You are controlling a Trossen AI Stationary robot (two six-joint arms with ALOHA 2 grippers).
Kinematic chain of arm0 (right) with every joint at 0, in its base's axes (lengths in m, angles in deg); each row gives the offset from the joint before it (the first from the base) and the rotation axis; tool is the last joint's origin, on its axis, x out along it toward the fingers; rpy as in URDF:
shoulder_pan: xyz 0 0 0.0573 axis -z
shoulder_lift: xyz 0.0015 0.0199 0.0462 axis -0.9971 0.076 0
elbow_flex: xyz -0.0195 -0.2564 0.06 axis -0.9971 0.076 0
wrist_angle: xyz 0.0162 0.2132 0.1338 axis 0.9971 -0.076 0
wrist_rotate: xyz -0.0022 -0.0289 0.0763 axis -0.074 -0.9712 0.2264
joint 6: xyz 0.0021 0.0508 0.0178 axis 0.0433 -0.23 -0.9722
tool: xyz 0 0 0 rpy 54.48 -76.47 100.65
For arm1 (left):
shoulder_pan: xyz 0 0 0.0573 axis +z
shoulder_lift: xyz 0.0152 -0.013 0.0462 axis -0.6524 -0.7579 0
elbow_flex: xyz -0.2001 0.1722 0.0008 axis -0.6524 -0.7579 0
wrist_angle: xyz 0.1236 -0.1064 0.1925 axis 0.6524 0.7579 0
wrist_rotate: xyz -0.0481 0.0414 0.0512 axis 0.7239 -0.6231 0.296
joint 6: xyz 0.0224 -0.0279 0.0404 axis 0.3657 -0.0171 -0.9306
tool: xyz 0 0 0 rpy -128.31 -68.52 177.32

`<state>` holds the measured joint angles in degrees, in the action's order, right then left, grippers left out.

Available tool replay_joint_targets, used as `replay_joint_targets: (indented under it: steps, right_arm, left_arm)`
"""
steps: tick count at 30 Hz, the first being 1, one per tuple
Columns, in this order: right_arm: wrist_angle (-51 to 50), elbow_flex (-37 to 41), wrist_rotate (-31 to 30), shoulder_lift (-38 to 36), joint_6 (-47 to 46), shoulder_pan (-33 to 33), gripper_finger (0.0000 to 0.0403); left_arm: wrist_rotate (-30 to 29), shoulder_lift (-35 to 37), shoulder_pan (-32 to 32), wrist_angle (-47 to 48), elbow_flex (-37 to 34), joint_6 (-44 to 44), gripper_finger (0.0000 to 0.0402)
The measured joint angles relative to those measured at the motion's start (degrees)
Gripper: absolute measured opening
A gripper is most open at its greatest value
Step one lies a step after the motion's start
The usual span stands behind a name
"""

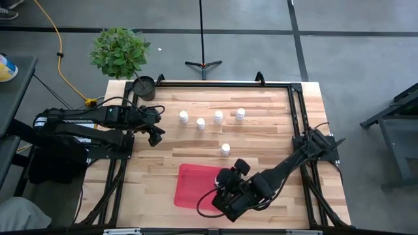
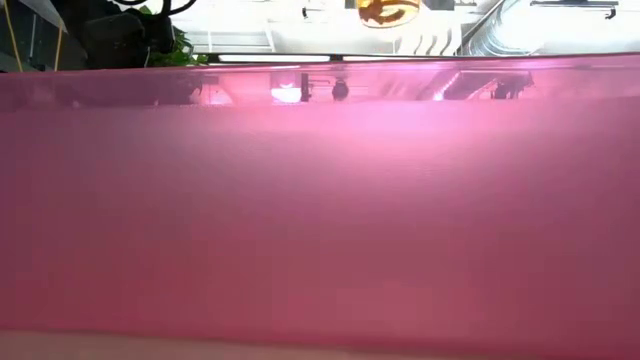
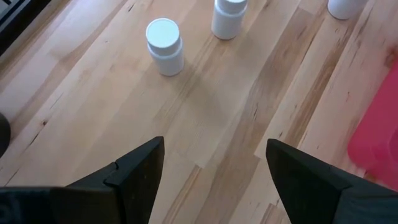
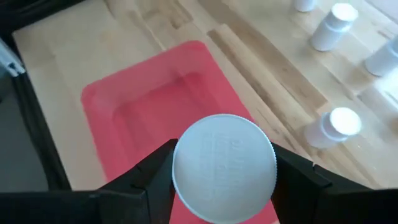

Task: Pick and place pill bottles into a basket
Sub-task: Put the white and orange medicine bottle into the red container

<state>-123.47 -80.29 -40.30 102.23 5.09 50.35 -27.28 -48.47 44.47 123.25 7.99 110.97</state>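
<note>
The basket, a flat red tray, lies at the table's near middle; its wall fills the low view. My right gripper hangs over the tray's right part, shut on a white-capped pill bottle. One bottle stands on the wood just beyond the tray. Several more stand upright in a row farther back. My left gripper waits open at the table's left, above bare wood, near the row's left end. My right gripper pinches the pill bottle between its two fingers, one at each side, at the rim of the round white cap. The fingers slant down from the table's right. The cap faces the wrist camera and hides the body. The bottle hangs clear above the red tray.
A small dark round pot stands at the far left corner, with a plant growing out of it past the table's edge. Black frame rails run along the table's sides. Bare wood lies between the bottle row and the tray.
</note>
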Motion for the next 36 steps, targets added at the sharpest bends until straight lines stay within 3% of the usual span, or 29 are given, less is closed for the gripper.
replay_joint_targets:
  steps: [10,21,25,31,36]
  right_arm:
    - [-4.7,0.0,0.0,-0.1,-4.5,0.1,0.0202]
    - [0.9,0.1,1.1,-0.1,-4.5,1.2,0.0202]
    - [8.5,4.3,1.4,0.0,-4.1,1.2,0.0202]
    - [28.6,16.5,4.3,0.1,-4.1,1.2,0.0202]
    - [33.8,23.5,5.3,-0.2,-5.9,1.5,0.0202]
  left_arm:
    - [0.0,0.0,0.0,0.0,0.0,1.1,0.0317]
    - [0.0,0.0,0.0,0.0,0.0,1.7,0.0317]
    - [0.0,0.0,0.0,0.0,0.0,2.6,0.0317]
    - [0.0,0.0,0.0,0.0,0.0,2.9,0.0317]
    - [0.0,0.0,0.0,0.0,0.0,3.2,0.0317]
